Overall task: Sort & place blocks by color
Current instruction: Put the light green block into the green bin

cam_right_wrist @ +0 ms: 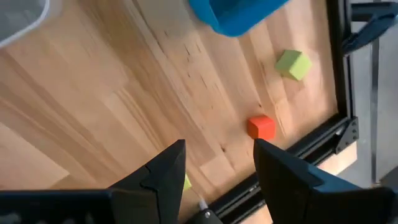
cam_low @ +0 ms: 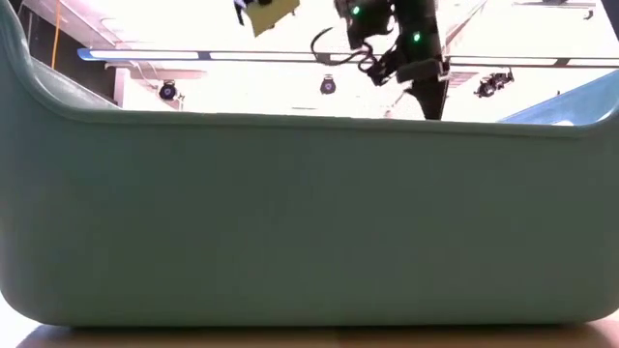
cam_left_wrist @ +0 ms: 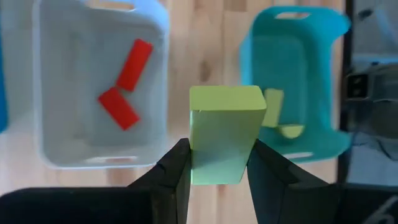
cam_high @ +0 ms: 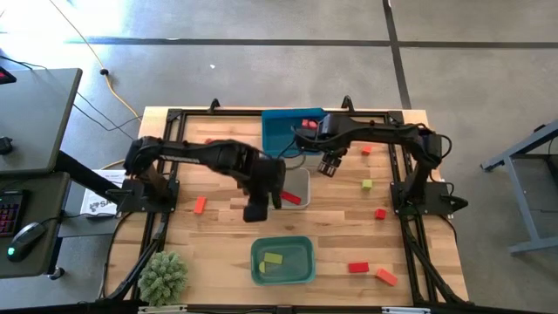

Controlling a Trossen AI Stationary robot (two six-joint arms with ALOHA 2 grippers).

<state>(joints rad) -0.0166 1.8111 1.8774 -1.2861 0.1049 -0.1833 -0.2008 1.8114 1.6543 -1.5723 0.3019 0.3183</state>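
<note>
Left claw (cam_left_wrist: 217, 165): closed on a yellow-green block (cam_left_wrist: 224, 134), the block pinched between both dark fingers and lifted clear of the table (cam_high: 218, 249).
Left claw position: mid-table in the high view, between the clear-grey bin (cam_left_wrist: 99, 93) and the teal bin (cam_left_wrist: 298, 93).
Clear-grey bin: two red bars (cam_left_wrist: 124, 84) lie inside, touching at one end.
Teal bin: yellow-green pieces (cam_left_wrist: 277, 112) rest on its floor; its wall fills the low view.
Right claw (cam_right_wrist: 217, 171): fingers parted, nothing between them, hanging above bare wood beside the blue bin (cam_high: 288, 131).
Below the right claw: an orange cube (cam_right_wrist: 261, 127) and a yellow-green cube (cam_right_wrist: 293, 64) sit apart on the planks near the frame.
Loose blocks: red and orange pieces (cam_high: 370, 272) scattered along the table's right side, one orange bar (cam_high: 200, 205) at left.
Table corner: a small green plant (cam_high: 163, 277).
</note>
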